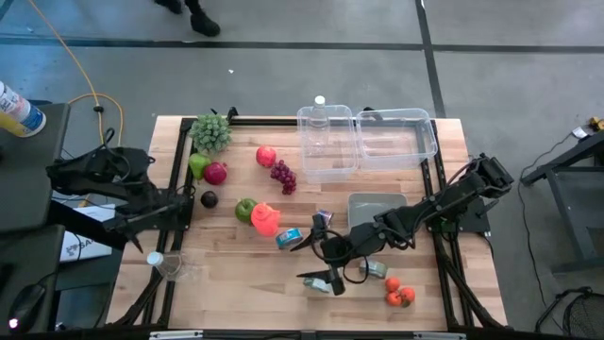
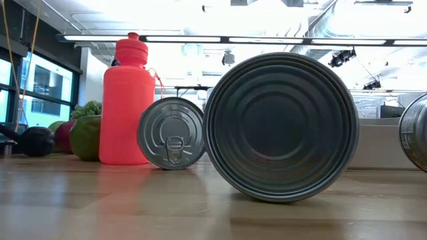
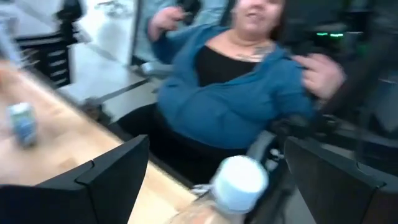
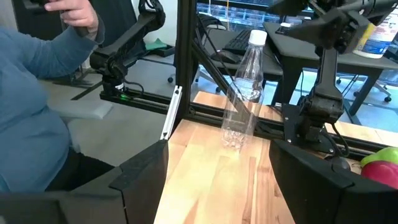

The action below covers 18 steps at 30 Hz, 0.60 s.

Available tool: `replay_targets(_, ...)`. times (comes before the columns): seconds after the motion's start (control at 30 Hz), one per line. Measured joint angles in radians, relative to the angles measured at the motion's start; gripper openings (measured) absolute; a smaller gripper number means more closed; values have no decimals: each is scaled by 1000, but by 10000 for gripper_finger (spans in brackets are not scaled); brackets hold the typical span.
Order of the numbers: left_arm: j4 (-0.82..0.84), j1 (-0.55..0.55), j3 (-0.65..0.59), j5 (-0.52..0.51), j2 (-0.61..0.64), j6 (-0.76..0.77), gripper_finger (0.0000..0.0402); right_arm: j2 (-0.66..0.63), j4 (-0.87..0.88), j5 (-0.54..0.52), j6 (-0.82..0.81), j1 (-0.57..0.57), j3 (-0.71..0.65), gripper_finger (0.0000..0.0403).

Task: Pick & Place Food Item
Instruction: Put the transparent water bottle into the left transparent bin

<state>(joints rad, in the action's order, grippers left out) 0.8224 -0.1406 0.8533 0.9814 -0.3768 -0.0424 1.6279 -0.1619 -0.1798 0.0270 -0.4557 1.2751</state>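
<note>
Fruit and a leafy green plant lie on the table's left half: a pear (image 1: 197, 165), red apples (image 1: 216, 173), a dark plum (image 1: 209, 199), a green apple (image 1: 245, 209), purple grapes (image 1: 282, 176). Tomatoes (image 1: 398, 296) lie near the front right. My right gripper (image 1: 310, 260) hangs open above the front middle, level, facing the table's left, nothing between its fingers (image 4: 143, 168). My left gripper (image 1: 149, 244) is open at the left edge, facing the near edge. A clear bottle (image 1: 165, 264) stands upright just ahead of it, and its white cap (image 3: 239, 183) shows between the fingers, apart from them.
A red bottle (image 1: 265, 220) and cans (image 1: 288, 238) (image 1: 376, 269) stand mid-table; in the low view one can (image 2: 280, 127) lies on its side close up. Two clear tubs (image 1: 326, 142) (image 1: 396, 137) and a grey tray (image 1: 376, 208) sit right of centre. A person (image 3: 230, 93) is at the near edge.
</note>
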Motion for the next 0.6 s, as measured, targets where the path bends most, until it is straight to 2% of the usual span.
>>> replay_targets(0.07, -1, 0, 0, 40, 3, -19, 362, 0, 0, 0, -5, 0, 0, 270)
replay_targets(0.33, -4, 0, -51, 34, 21, -39, 362, 0, 0, 0, -33, 0, 0, 270)
replay_targets(0.6, -137, -44, -131, 80, 21, -27, 362, 0, -14, -4, -34, 0, -1, 270)
